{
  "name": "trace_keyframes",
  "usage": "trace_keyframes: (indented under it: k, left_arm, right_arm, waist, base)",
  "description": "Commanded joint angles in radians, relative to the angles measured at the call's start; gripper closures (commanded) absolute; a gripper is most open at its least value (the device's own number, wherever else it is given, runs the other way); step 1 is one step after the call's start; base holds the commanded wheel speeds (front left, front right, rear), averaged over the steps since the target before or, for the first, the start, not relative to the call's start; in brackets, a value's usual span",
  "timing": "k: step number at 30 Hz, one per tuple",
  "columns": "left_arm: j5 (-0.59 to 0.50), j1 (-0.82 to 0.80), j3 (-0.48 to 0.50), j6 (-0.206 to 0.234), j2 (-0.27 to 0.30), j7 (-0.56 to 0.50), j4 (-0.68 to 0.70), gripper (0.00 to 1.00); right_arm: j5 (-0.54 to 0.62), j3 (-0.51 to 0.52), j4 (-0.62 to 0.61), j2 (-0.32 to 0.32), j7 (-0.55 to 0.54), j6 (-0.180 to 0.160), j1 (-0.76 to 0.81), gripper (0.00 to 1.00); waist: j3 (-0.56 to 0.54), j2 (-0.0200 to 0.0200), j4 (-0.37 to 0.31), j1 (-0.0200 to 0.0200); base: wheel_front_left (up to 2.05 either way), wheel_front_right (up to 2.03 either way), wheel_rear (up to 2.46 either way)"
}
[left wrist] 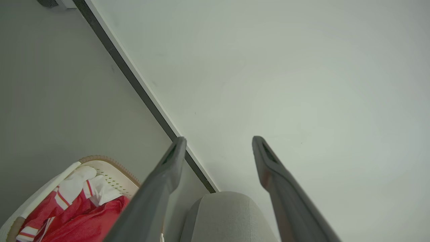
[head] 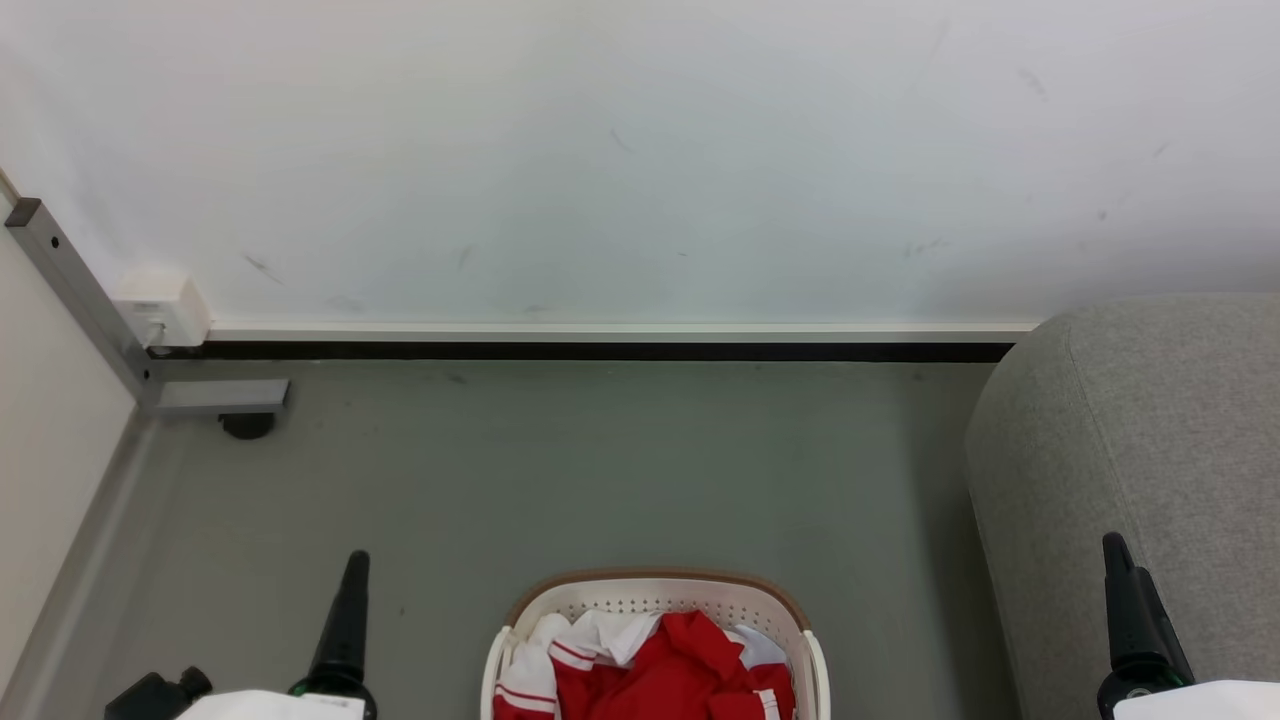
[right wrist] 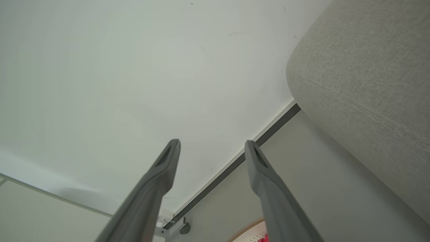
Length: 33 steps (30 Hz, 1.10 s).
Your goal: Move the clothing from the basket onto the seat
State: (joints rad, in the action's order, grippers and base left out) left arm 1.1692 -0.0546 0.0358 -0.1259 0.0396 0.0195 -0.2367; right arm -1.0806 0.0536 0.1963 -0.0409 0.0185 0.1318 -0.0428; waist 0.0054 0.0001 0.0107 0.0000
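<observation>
Red clothes (head: 650,672) piled in basket (head: 655,583), 6 o'clock on floor (head: 600,470), head view. Sofa (head: 1150,450) at 4 o'clock, clear of basket. Left gripper (left wrist: 219,139) 7 o'clock, right gripper (right wrist: 212,142) 5 o'clock. Both jaws wide apart, gripping nothing.

From here the grey floor (head: 600,470) lies open between the basket (head: 655,578) and the wall (head: 640,150), and the basket's mouth is open from above over the heaped clothing (head: 680,660). To the right the seat (head: 1150,440) bulks near the basket, a strip of bare floor between them. At far left a metal frame foot (head: 215,397), perhaps on a castor, juts out along the wall.
</observation>
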Motion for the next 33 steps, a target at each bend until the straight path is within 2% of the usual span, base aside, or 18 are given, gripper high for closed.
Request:
trace_keyframes:
  k: [1,19,33]
  left_arm:
    - [-0.053,-0.004,-0.004,-0.004,0.008,0.012,0.021,0.00]
    - [-0.279,0.015,-0.028,-0.005,0.010,0.074,0.049,0.00]
    - [-0.414,0.028,-0.050,-0.005,0.011,0.112,0.060,0.00]
  right_arm:
    - [0.053,-0.003,-0.022,-0.010,0.012,-0.001,-0.007,0.00]
    - [0.293,-0.026,-0.055,-0.011,0.074,-0.001,0.003,0.00]
    - [0.449,-0.039,-0.064,-0.011,0.113,-0.001,0.014,0.00]
  waist:
    - [0.001,-0.0001,0.001,0.0000]
    - [0.006,-0.0001,0.003,0.0000]
    - [0.006,-0.0001,0.000,0.0000]
  base:
    - [0.00,0.00,0.00]
    - [0.00,0.00,0.00]
    - [0.00,0.00,0.00]
